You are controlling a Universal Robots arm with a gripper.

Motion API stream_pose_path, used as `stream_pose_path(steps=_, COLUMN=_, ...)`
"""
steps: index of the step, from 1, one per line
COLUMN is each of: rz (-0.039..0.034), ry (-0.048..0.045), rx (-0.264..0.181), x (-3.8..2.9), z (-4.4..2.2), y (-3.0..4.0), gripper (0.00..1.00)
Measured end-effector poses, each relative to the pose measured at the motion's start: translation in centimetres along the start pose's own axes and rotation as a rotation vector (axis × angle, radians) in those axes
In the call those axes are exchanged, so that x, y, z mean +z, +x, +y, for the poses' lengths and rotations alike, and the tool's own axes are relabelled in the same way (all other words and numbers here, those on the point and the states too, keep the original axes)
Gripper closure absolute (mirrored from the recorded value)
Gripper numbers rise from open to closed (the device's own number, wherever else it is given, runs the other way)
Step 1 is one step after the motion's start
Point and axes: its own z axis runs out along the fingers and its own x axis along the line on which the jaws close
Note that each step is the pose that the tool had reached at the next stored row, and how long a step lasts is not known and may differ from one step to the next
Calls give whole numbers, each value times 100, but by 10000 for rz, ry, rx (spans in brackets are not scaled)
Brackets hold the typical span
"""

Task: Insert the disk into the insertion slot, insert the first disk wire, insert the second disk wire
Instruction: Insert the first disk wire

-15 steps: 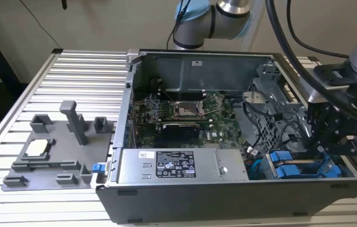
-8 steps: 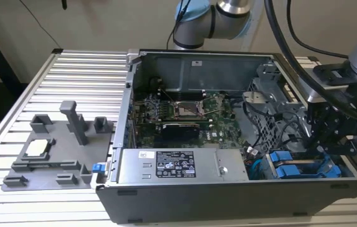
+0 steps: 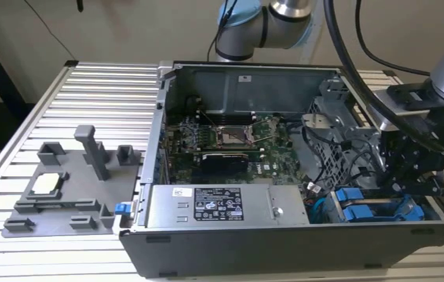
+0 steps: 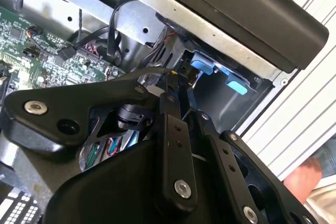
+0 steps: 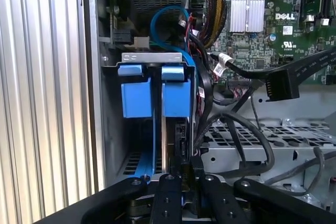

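Two bright blue carrier frames [image 5: 176,95] sit side by side in the drive bay at the case's front corner, on the exterior view's right [image 3: 363,210]. The disk's thin grey edge [image 5: 164,145] runs down from one of the frames, inside the insertion slot [image 5: 152,59]. My gripper [image 3: 410,176] hangs just over this bay. In both wrist views its fingers [image 5: 169,192] stand close together, pinching a small black wire connector [image 5: 181,137] right at the disk's end. A black cable [image 4: 144,72] leads to the fingertips [image 4: 169,95]. Another flat black connector [image 5: 278,83] hangs loose nearby.
The open computer case [image 3: 206,258] lies on a ribbed metal table [image 3: 88,94]. Inside are the motherboard [image 3: 222,138], a power supply [image 3: 222,205] and a metal drive cage [image 5: 273,145] with loose cables. A grey fixture [image 3: 64,182] stands on the exterior view's left.
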Motion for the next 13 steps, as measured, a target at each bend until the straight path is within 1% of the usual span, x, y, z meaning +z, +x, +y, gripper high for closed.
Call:
stream_pose_path(steps=8, rz=-20, ry=0, rx=2, x=21, z=1, y=0, gripper=80)
stream_pose_path(steps=9, rz=-16, ry=0, rx=2, x=20, z=1, y=0, gripper=73)
stream_pose_path(steps=11, rz=-9, ry=0, rx=1, x=17, z=1, y=0, gripper=73)
stream_pose_path(steps=12, rz=-8, ry=0, rx=1, x=4, z=0, y=0, gripper=73)
stream_pose_path(steps=13, rz=-13, ry=0, rx=2, x=-28, z=-2, y=0, gripper=73)
